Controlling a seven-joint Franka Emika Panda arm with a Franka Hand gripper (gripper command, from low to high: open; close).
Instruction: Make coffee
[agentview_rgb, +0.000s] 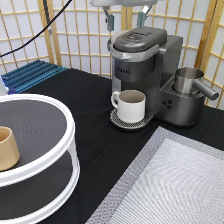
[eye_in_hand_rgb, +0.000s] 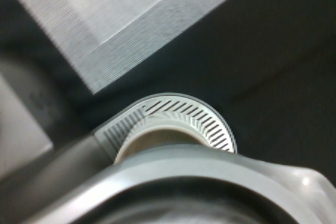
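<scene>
The jaws (agentview_rgb: 125, 20) hang released and empty at the exterior view's top, straight above the closed lid of the coffee machine (agentview_rgb: 142, 60), one finger to each side of the lid's back edge and apart from it. Below them the white mug (agentview_rgb: 130, 105) stands upright on the drip tray (eye_in_hand_rgb: 196, 117) under the spout. The coffee pod shows in neither view; a wooden cup (agentview_rgb: 7, 148) sits on the round white rack (agentview_rgb: 60, 150) on the bench (agentview_rgb: 95, 95), well apart toward the exterior view's left.
</scene>
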